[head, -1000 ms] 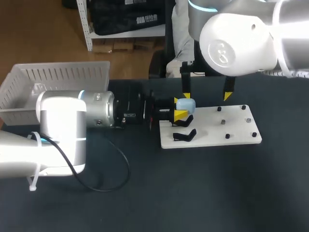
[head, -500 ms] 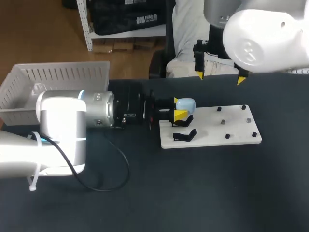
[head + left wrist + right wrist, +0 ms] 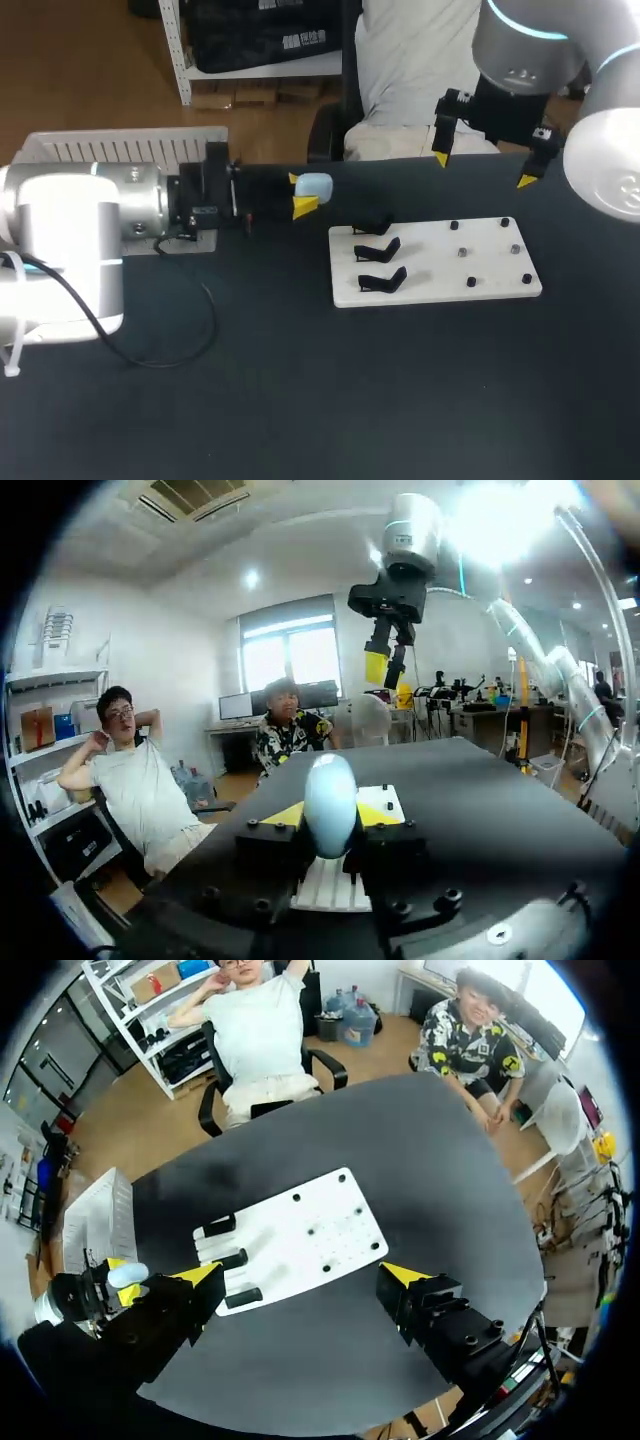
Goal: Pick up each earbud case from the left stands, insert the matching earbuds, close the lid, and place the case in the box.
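Note:
My left gripper [image 3: 303,194] is shut on a light blue earbud case [image 3: 314,185] and holds it above the dark table, left of the white board [image 3: 440,285]. In the left wrist view the case [image 3: 330,800] stands between my yellow fingertips [image 3: 286,815]. Three black stands [image 3: 380,252] on the board's left side are bare. Small dark earbuds [image 3: 461,252] sit on the board's right half. My right gripper [image 3: 485,170] hangs open and high over the board's far edge, holding nothing. From the right wrist view, its gripper [image 3: 300,1275] looks down on the board [image 3: 300,1230] and the case [image 3: 127,1275].
A white slatted basket [image 3: 120,148] stands at the table's back left, partly behind my left arm; it also shows as the basket [image 3: 92,1222] in the right wrist view. A black cable [image 3: 190,340] loops on the table under the left arm.
My left gripper has pulled back to the left with the blue case, off the board's stands. My right arm has risen and moved back to the right.

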`<state>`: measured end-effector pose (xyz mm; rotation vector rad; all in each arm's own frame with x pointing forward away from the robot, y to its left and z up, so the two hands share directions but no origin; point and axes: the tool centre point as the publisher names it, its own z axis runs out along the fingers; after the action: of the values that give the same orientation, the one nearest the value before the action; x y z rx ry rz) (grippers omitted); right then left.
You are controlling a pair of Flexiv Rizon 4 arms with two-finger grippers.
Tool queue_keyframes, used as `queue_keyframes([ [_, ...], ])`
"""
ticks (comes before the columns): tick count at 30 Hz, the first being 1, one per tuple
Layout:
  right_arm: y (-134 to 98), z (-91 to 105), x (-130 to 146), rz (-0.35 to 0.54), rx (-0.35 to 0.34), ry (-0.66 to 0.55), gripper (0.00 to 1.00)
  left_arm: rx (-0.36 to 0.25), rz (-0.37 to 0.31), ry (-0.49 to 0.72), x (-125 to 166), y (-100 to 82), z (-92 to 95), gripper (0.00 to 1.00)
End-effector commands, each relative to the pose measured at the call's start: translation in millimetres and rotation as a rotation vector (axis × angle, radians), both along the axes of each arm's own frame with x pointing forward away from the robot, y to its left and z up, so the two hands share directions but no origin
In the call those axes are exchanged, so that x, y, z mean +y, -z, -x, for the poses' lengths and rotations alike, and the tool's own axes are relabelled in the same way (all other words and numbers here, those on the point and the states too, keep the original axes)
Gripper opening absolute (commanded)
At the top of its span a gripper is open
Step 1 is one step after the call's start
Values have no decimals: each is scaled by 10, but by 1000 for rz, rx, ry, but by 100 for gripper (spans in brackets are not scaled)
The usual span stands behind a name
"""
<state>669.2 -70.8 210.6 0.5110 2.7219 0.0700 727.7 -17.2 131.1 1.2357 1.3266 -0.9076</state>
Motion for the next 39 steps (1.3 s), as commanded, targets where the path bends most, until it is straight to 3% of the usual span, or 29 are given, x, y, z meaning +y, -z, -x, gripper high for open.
queue_keyframes([
  [1, 16, 28, -9, 10, -42, 5, 100, 2, -61, -121, 506, -283, 96, 0],
  [6, 16, 28, -9, 10, -42, 5, 100, 44, -155, -213, 912, -391, -49, 0],
  [12, 16, 28, -9, 10, -42, 5, 100, 135, -250, -361, 1458, -241, -246, 0],
  [15, 16, 28, -9, 10, -42, 5, 100, 222, -153, -506, 1723, -188, -414, 0],
  [21, 16, 28, -9, 10, -42, 5, 100, 269, -241, -640, 2106, 30, -723, 0],
  [26, 16, 28, -9, 10, -42, 5, 100, 307, -265, -725, 2363, 188, -940, 0],
  [29, 16, 28, -9, 10, -42, 5, 100, 308, -307, -748, 2436, 254, -1033, 0],
  [33, 16, 28, -9, 10, -42, 5, 100, 309, -313, -780, 2509, 272, -1102, 0],
  [34, 16, 28, -9, 10, -42, 5, 100, 300, -316, -787, 2516, 261, -1102, 7],
  [36, 16, 28, -9, 10, -42, 5, 100, 278, -325, -783, 2502, 209, -1067, 63],
  [37, 16, 28, -9, 10, -42, 5, 100, 266, -325, -778, 2484, 183, -1037, 100],
  [39, 16, 28, -9, 10, -42, 5, 100, 239, -335, -771, 2460, 141, -988, 100],
])
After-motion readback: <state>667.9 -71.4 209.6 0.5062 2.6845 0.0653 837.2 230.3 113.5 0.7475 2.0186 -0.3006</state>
